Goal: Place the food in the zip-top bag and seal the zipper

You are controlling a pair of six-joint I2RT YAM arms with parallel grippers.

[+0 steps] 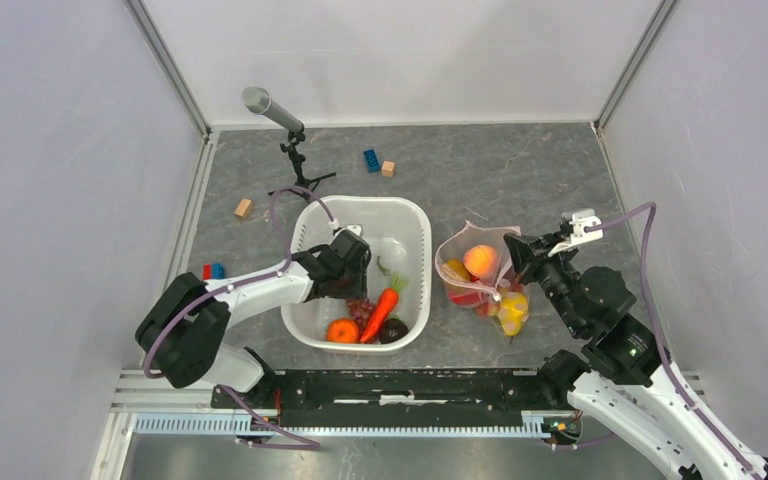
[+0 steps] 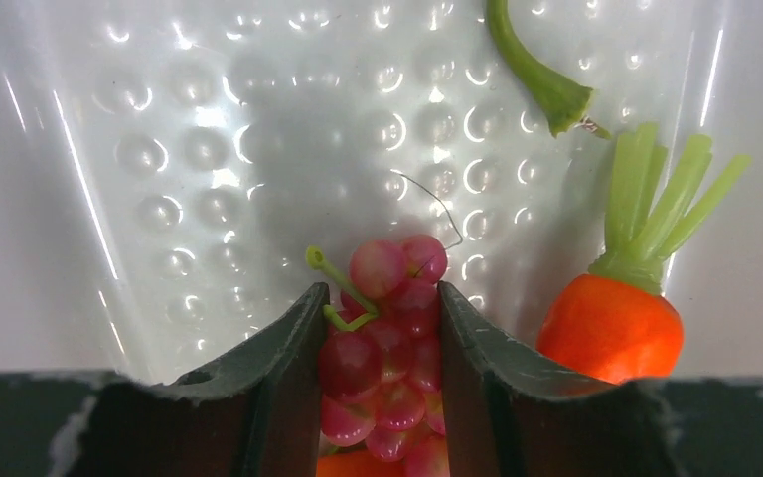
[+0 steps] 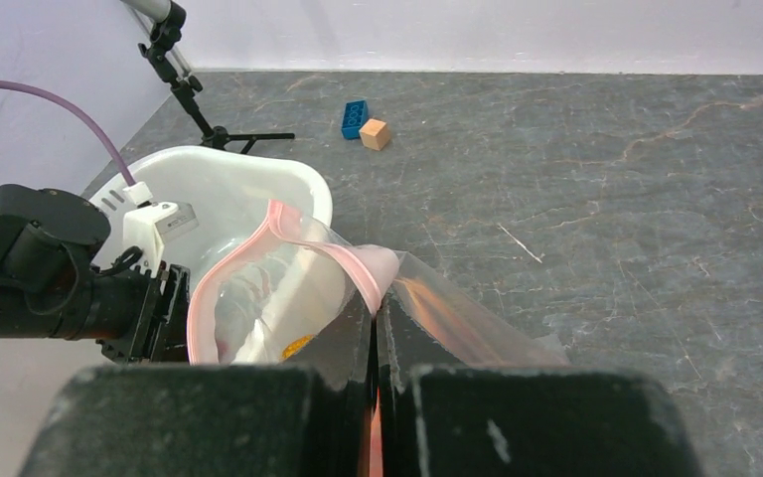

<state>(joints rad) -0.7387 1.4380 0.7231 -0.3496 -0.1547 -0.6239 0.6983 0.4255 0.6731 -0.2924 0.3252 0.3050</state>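
Two grips on, left gripper part-closed round purple toy grape bunch in white plastic basin beside orange carrot, right gripper clamped tight on pale pink zipper of clear plastic zip-top bag, just right of basin.

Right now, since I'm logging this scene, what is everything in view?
basin: 1, white, centre
grapes: 1 bunch, purple-red, in basin
carrot: 1, orange, in basin beside grapes
orange: 1, orange, basin's near end
dark item: 1, dark, basin's near end
green stem: 1, green, in basin
bag: 1, clear with pink zipper, right of basin
food: several, orange, yellow, red, in bag
blue block: 1, blue, far side
wooden blocks: 2, tan, one beside blue block, one left of basin
red and blue blocks: 2, left edge
microphone: 1, grey on black stand, far left
left gripper: 1, black, closed on grapes
right gripper: 1, black, shut on bag's rim
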